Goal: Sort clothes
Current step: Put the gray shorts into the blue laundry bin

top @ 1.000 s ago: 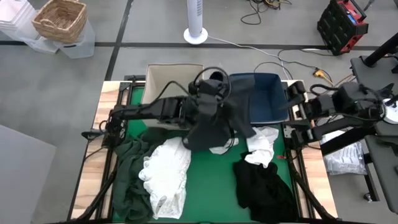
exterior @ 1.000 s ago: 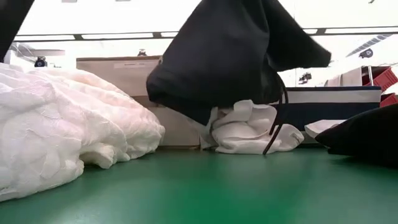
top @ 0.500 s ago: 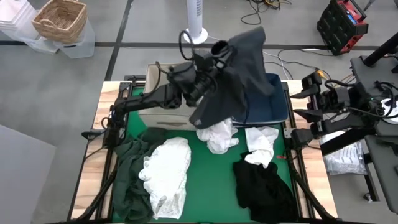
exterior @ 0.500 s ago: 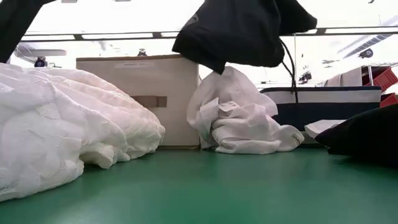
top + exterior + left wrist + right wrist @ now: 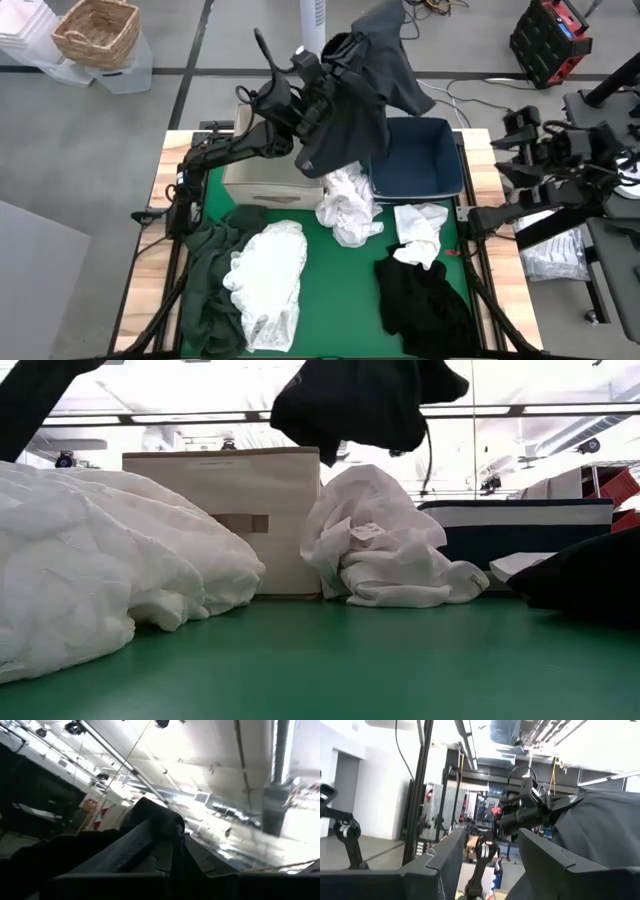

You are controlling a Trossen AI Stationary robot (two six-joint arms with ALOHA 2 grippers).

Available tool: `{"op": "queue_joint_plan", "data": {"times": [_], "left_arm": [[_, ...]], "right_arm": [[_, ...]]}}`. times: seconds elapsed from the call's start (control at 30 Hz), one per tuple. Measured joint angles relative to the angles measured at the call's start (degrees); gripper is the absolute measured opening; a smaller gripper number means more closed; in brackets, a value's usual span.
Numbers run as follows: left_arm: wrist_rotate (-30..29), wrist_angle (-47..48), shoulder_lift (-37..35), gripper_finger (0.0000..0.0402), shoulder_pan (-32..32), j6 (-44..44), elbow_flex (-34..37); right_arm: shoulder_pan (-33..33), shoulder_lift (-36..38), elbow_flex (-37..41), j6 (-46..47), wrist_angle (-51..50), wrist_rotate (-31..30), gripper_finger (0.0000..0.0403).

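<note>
Your left gripper clamps a dark garment high at upper centre of the high view, over the beige box and navy bin. Your right gripper waits at right, fingers parted, empty.

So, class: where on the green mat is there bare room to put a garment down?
Bare green mat lies between the white lace garment and the black garment. It is crowded toward the bins, around the crumpled white garment.

Matt dark cloth garment, crinkled white fabric, smooth green mat.
</note>
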State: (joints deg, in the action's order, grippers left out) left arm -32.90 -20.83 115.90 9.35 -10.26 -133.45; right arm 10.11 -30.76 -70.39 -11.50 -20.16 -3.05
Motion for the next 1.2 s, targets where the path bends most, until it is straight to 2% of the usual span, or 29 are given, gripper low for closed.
{"op": "queue_joint_plan", "data": {"times": [0.27, 0.57, 0.7, 1.07, 1.2], "left_arm": [[5.5, -1.6, 0.9, 0.0, 1.3, -4.1, -0.3], [7.4, -4.8, 7.4, 0.0, 1.3, -5.3, -1.4], [10.1, -7.7, 10.7, 0.0, 1.6, -5.9, -1.4], [10.8, -8.7, 17.5, 0.0, 2.7, -7.6, -1.5], [11.5, -8.6, 20.0, 0.0, 2.9, -11.1, -1.5]], "right_arm": [[0.0, 0.8, -1.4, 1.1, -0.3, 0.0, 0.0155], [0.0, 0.3, -1.2, 1.0, -0.4, 0.0, 0.0127], [0.0, 0.3, -1.2, 1.0, -0.4, 0.0, 0.0117], [0.0, 0.3, -1.2, 0.8, -0.6, 0.0, 0.0093], [0.0, 0.3, -1.2, 0.2, -0.6, 0.0, 0.0085]]}}
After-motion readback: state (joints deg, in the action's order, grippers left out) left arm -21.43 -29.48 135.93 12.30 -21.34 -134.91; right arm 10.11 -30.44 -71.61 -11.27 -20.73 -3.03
